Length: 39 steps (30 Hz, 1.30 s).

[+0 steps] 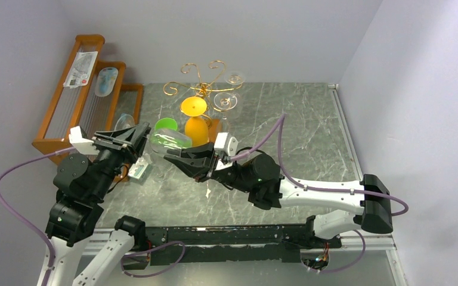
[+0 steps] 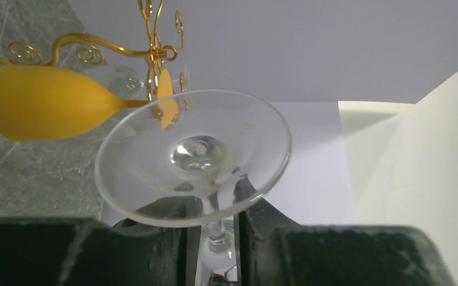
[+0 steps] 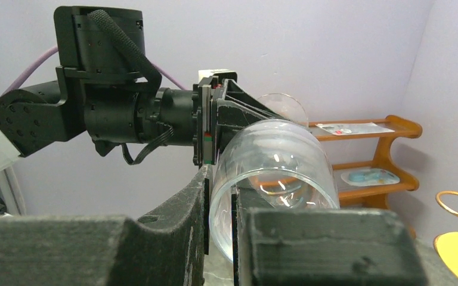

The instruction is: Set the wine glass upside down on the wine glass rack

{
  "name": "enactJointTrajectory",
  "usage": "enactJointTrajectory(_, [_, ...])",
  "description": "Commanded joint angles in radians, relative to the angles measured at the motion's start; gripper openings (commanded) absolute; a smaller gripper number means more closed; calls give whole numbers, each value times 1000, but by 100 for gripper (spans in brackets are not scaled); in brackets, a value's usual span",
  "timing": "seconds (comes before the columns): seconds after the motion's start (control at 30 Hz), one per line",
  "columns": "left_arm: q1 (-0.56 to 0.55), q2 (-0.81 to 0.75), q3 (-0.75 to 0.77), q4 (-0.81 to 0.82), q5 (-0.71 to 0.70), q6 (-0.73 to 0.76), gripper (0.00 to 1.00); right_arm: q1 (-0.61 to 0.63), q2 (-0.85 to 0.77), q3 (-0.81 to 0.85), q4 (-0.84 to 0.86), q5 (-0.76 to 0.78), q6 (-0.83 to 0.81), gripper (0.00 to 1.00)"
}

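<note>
The wine glass (image 1: 170, 142) is off the desk (image 1: 286, 131), lying on its side in the air over the left half, roughly midway between the near and far edges. It is not on the wine glass rack (image 1: 204, 88), which stands near the far edge and is close beside it.

The right pincer (image 1: 176, 156) is clenched on the wall of the bowl at its rim. Its wrist view shows one finger (image 3: 155, 238) outside the glass and the other inside. The left pincer (image 1: 145, 138) sits at the other end, with its jaws drawn in close on either side of the stem, just behind the round foot (image 2: 194, 155). Thin gaps seem to show beside the stem, so I cannot tell whether it is truly pinching.

The lift is done, and this looks like a handover between the arms. Judging by the layout, the left pincer has yet to secure the stem and the right has yet to release the bowl. The glass must then be turned foot-up, carried to the rack and slid into a free curl.

A yellow glass (image 1: 195, 130) and clear glasses (image 1: 226, 101) already hang there, but the curled arm on the left (image 1: 170, 89) looks unoccupied.
</note>
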Motion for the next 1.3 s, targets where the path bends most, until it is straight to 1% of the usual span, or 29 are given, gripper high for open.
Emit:
enactJointTrajectory(0.0, [2,-9,18,68,-18,11,26,5,20,40,66,-18,3,0])
enactJointTrajectory(0.07, [2,-6,13,93,3,16,26,5,30,48,61,-20,6,0])
enactJointTrajectory(0.17, [2,9,-1,201,66,54,25,12,36,66,24,-3,5,0])
enactJointTrajectory(0.23, [2,30,12,252,118,96,17,12,29,69,6,-5,11,0])
enactJointTrajectory(0.27, [2,42,23,261,146,116,10,13,27,72,-9,-10,13,0])
enactJointTrajectory(0.3, [2,54,31,273,163,134,6,12,28,78,-30,-11,14,0])
enactJointTrajectory(0.33, [2,63,36,287,175,154,5,13,28,85,-52,-10,22,0])
enactJointTrajectory(0.37, [3,71,38,306,185,171,5,13,27,88,-71,-6,31,2])
enactJointTrajectory(0.5, [2,79,46,323,198,283,5,12,-2,61,-130,4,65,39])
enactJointTrajectory(0.53, [2,78,50,315,191,323,5,13,-16,49,-149,4,67,45])
enactJointTrajectory(0.67, [3,71,91,244,154,535,5,11,-100,9,-281,-5,92,61])
enactJointTrajectory(0.7, [2,72,103,227,153,620,5,11,-122,11,-341,-27,82,63])
enactJointTrajectory(0.77, [2,75,125,197,165,746,5,11,-168,19,-465,-71,77,66])
enactJointTrajectory(0.83, [2,78,140,177,193,868,5,11,-214,27,-582,-109,37,69])
enactJointTrajectory(0.87, [2,79,144,168,206,924,5,11,-233,37,-666,-127,24,70])
enactJointTrajectory(0.93, [2,80,146,160,251,1027,5,10,-271,60,-753,-125,22,71])
enactJointTrajectory(1.03, [2,86,137,166,342,1182,5,9,-309,83,-775,-73,64,72])
enactJointTrajectory(1.17, [2,91,109,183,498,1355,5,6,-294,149,-701,34,277,77])
enactJointTrajectory(1.2, [2,90,95,193,521,1390,5,2,-271,181,-694,48,364,77])
enactJointTrajectory(1.27, [2,84,67,225,551,1440,5,-8,-209,260,-706,32,474,77])
